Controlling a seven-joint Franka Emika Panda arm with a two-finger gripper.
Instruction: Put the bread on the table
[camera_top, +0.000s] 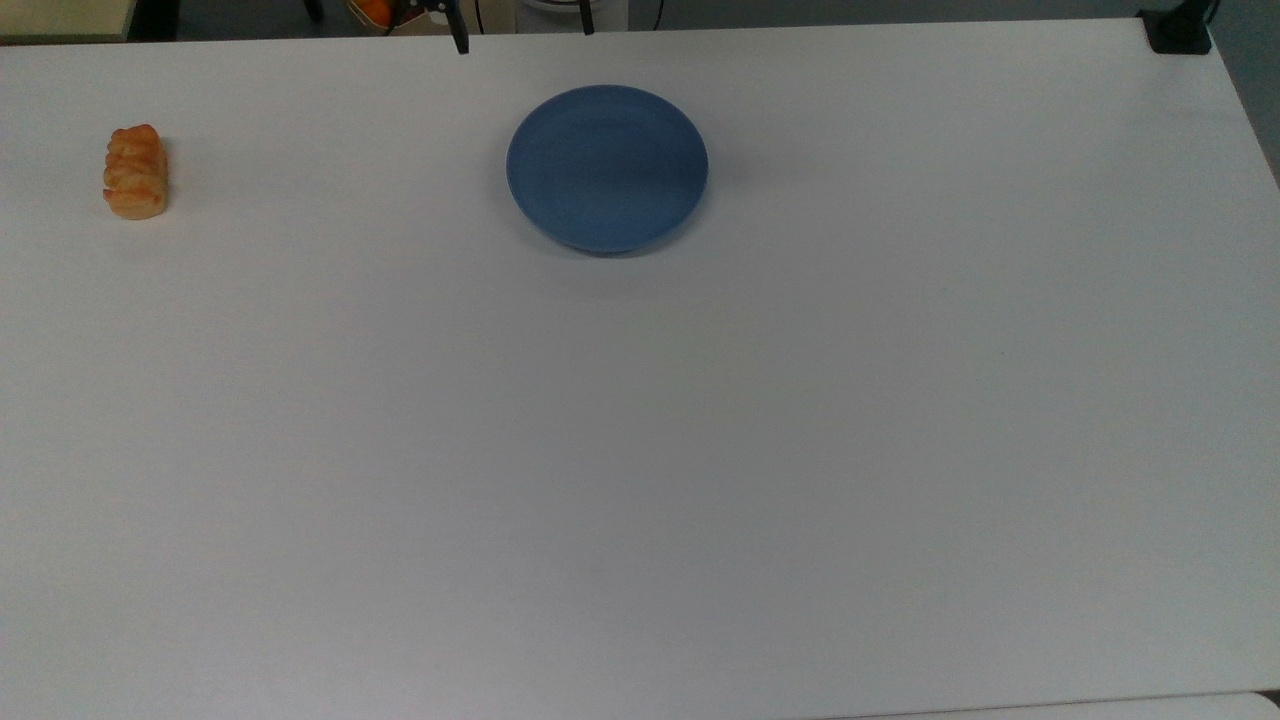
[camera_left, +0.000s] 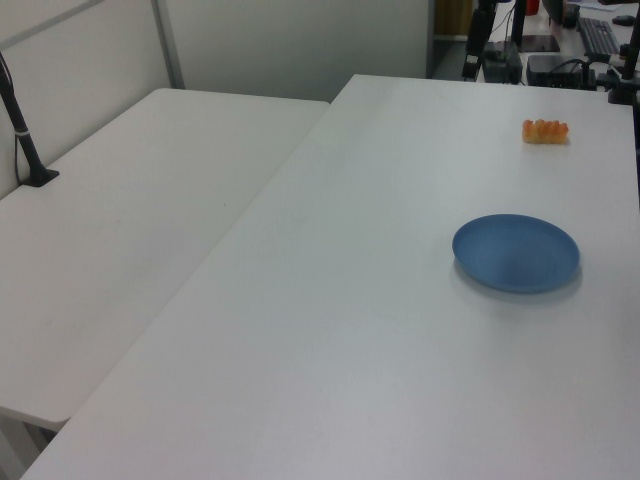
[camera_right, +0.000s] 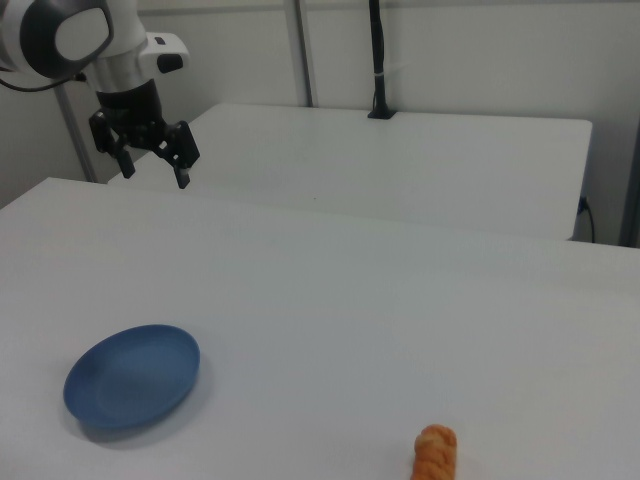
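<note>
One loaf of bread (camera_top: 135, 171) lies on the white table (camera_top: 640, 450) near the top view's left edge, well apart from the blue plate (camera_top: 607, 167). Beyond the plate, the raised gripper (camera_right: 153, 168) hangs with fingers spread, holding nothing.

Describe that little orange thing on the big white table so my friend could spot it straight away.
Start at the white table and find the round blue plate. Far toward the top view's left, lying on bare tabletop near the edge, is the bread: a small oblong loaf, golden-orange with a ridged, lumpy crust, the one warm-coloured thing there.
</note>
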